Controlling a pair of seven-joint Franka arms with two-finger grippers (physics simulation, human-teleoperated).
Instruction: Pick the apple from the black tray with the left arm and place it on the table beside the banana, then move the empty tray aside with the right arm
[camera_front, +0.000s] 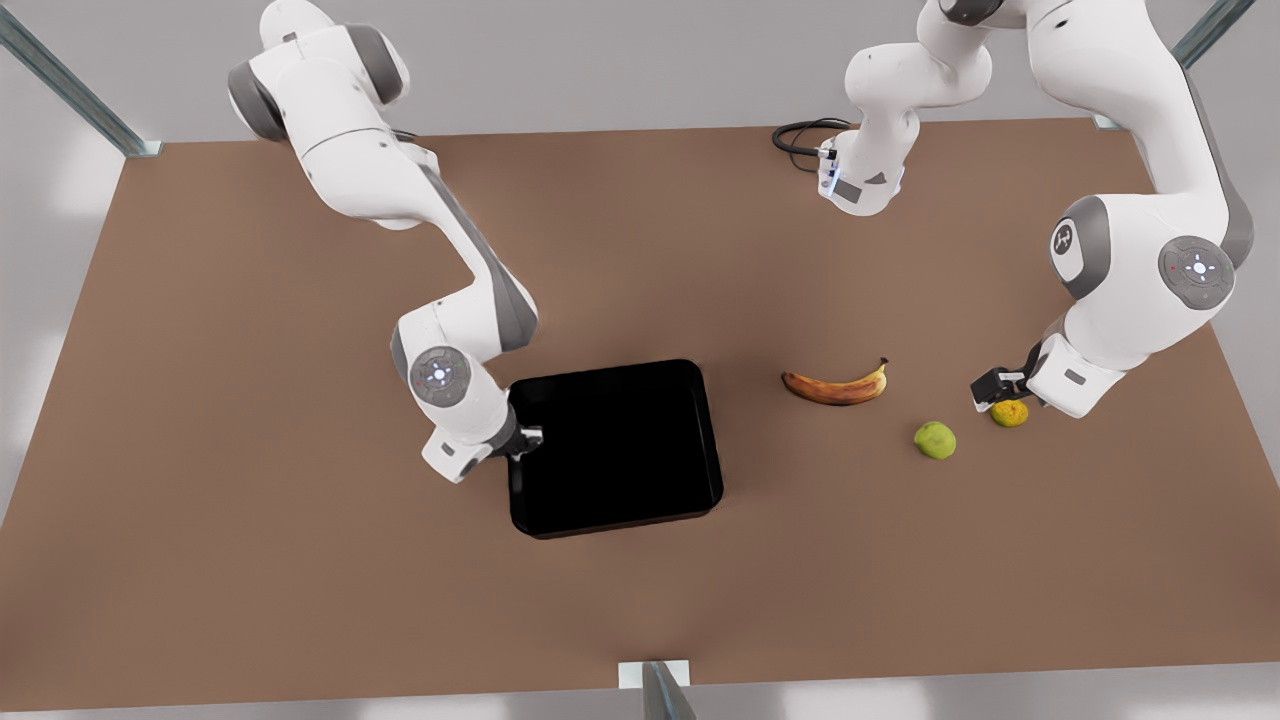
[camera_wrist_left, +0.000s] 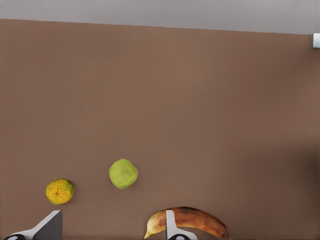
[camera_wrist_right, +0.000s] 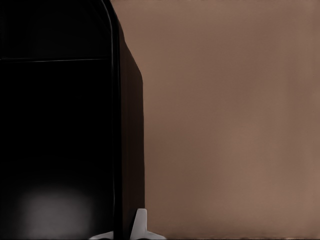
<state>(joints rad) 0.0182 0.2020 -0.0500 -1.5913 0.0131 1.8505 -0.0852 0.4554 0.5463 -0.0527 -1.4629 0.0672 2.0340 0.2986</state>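
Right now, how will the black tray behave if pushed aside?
Probably stiff: the black tray looks one rigid glossy piece. Empty and low-rimmed, it likely slides flat on the table. With the right hand at one edge, it may swivel.

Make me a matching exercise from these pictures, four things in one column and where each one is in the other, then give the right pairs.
Things:
1. apple
2. banana
3. right gripper
4. left gripper

Places or states:
A. at the rim of the empty black tray
B. over the small orange fruit
C. on the table, between the banana and the orange fruit
D. on the table, between the tray and the apple

Pairs: 1-C, 2-D, 3-A, 4-B
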